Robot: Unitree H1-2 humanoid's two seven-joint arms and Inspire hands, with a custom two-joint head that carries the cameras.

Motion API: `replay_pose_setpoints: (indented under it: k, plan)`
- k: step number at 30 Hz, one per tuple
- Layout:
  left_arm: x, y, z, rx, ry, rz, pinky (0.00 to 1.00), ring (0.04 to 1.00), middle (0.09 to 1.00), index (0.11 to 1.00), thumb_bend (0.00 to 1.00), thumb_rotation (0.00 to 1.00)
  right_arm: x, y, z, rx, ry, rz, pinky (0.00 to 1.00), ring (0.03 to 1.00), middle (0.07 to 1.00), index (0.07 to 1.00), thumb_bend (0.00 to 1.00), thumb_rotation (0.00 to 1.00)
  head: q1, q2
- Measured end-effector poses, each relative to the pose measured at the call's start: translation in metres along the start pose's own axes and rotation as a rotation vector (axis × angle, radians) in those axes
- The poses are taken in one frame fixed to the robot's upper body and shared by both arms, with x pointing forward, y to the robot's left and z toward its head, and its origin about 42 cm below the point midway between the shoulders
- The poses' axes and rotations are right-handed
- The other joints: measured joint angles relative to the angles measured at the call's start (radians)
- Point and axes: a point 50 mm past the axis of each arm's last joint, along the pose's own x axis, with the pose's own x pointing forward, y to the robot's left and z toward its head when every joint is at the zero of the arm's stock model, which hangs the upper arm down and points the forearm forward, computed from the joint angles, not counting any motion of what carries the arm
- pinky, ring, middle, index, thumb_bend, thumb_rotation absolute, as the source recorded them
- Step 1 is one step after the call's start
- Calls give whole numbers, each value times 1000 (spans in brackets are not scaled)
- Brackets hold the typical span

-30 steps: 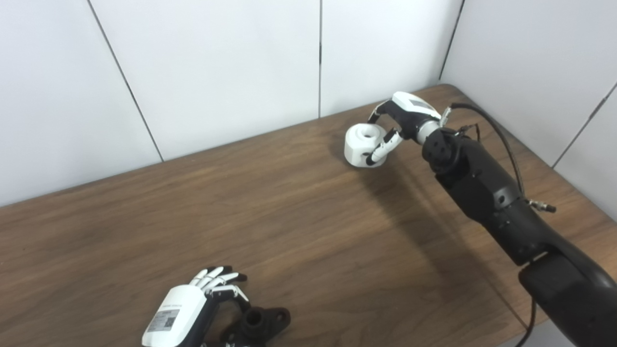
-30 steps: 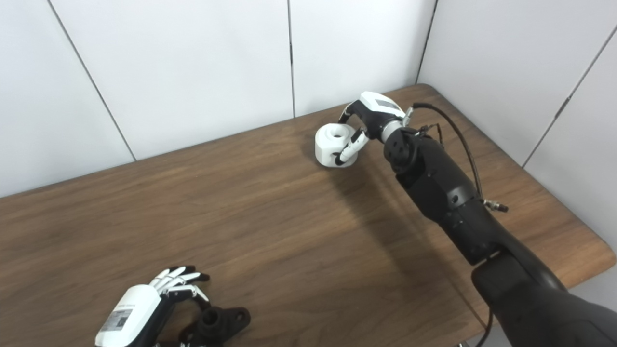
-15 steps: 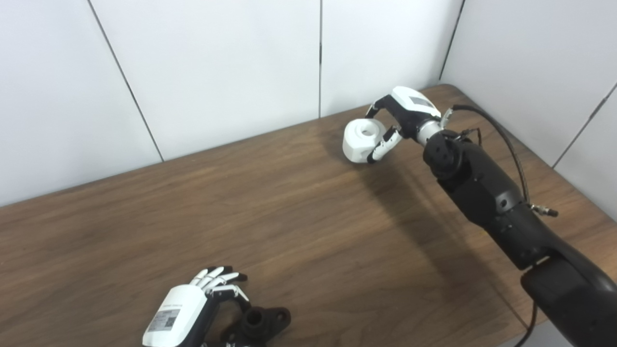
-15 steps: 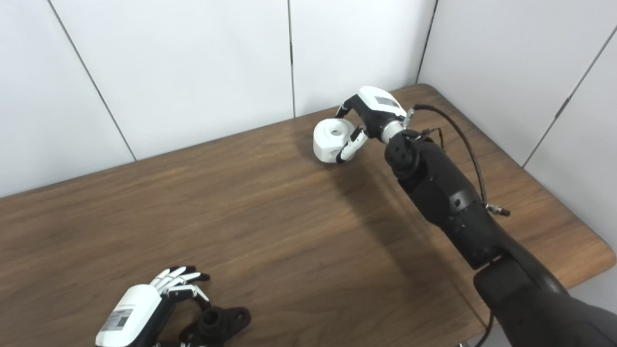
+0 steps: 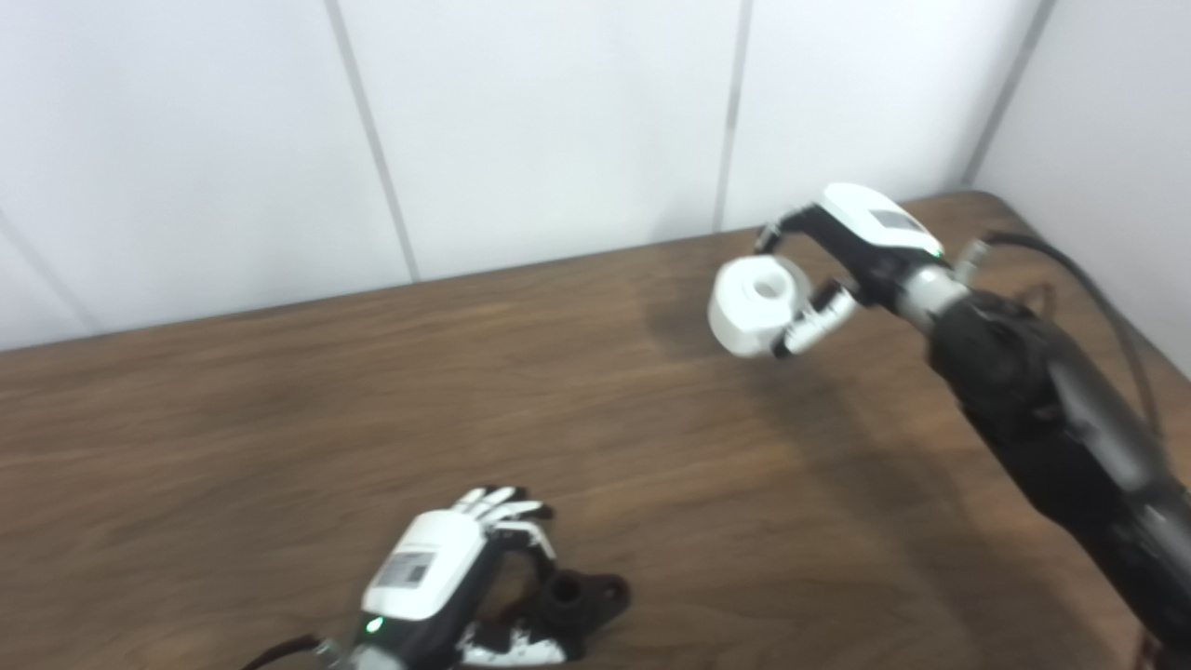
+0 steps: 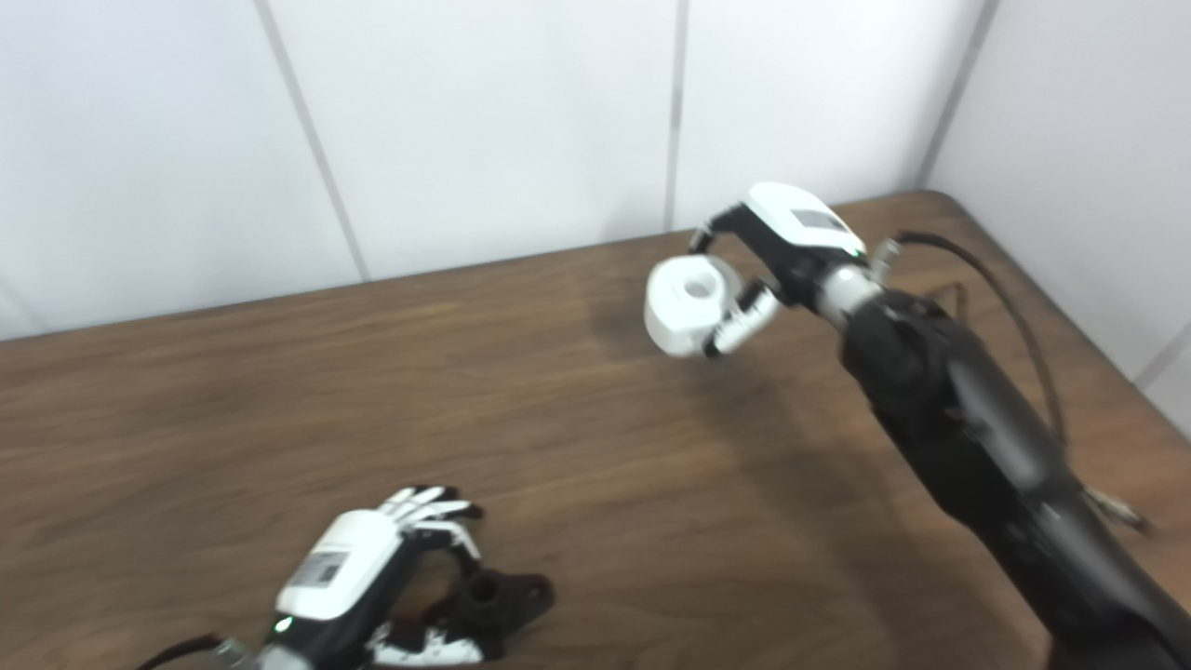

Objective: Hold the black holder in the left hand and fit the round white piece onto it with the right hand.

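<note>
my right hand [image 5: 837, 270] is gripping the round white piece [image 5: 756, 305] and holding it up in the air above the far right part of the brown bench [image 5: 279, 409]. my left hand [image 6: 372, 568] is sitting low at the near edge, with its fingers curling around the black holder [image 6: 493, 600], which is lying on the bench. the two hands are staying well apart.

No legible text or labels.
</note>
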Motion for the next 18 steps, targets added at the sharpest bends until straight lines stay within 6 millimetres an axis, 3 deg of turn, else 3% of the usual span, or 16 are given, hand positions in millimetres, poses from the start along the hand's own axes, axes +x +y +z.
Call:
replay_pose_setpoints:
  k: [7,13,18]
  plan:
    - [8,-3,5,5,4,4,955,914,821,486,519,51,-30,-2,34,45,-85,62,866,935,806,484,523,134,35,11]
    - [11,-4,8,9,12,-1,954,911,823,486,519,50,-50,19,54,91,-135,153,882,940,812,484,524,137,46,31]
    - [13,-2,10,22,11,-11,951,910,822,486,519,50,-58,24,65,68,-159,173,896,945,812,484,524,140,49,38]
